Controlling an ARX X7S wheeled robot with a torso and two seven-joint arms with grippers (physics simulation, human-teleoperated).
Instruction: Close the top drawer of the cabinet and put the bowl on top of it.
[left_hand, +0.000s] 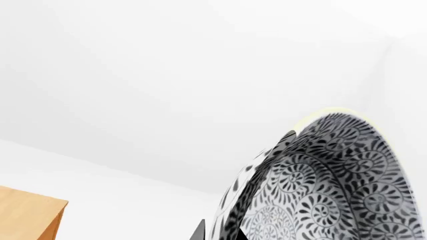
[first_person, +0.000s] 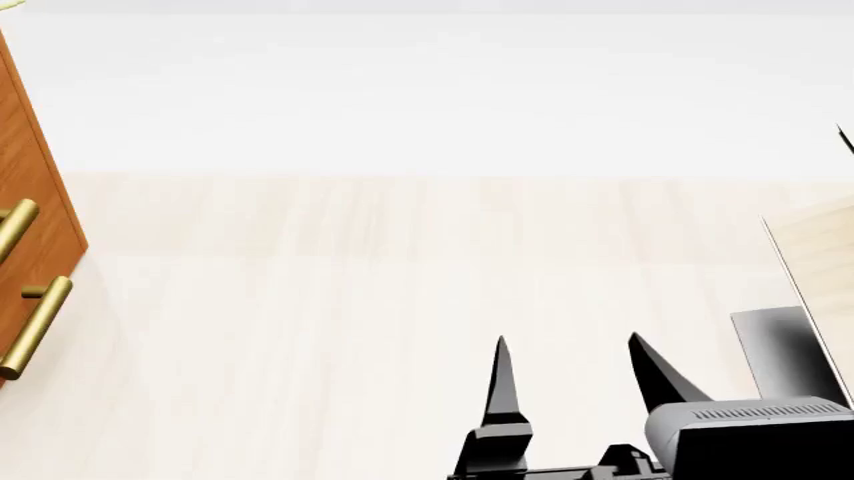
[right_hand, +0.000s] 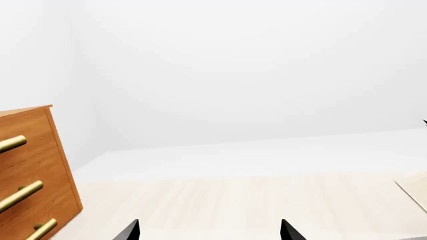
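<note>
The bowl (left_hand: 320, 185), white with a dense dark floral pattern, fills the near corner of the left wrist view. My left gripper (left_hand: 220, 234) is shut on its wall, one dark finger on each side. A corner of the orange-brown cabinet (left_hand: 30, 215) shows lower down in that view. The right wrist view has the cabinet (right_hand: 37, 165) at the left, and its top drawer (right_hand: 20, 135) looks flush with the drawers below. My right gripper (first_person: 571, 365) hangs open over the pale floor with nothing between its fingers. The left gripper does not appear in the head view, and only a sliver of the bowl's rim does, at the top left corner.
The cabinet's front edge and two brass handles (first_person: 34, 325) stand at the left of the head view. A pale wood structure (first_person: 817, 260) sits at the right, beside my right arm. Light plank floor (first_person: 400, 280) lies between them, with a white wall behind.
</note>
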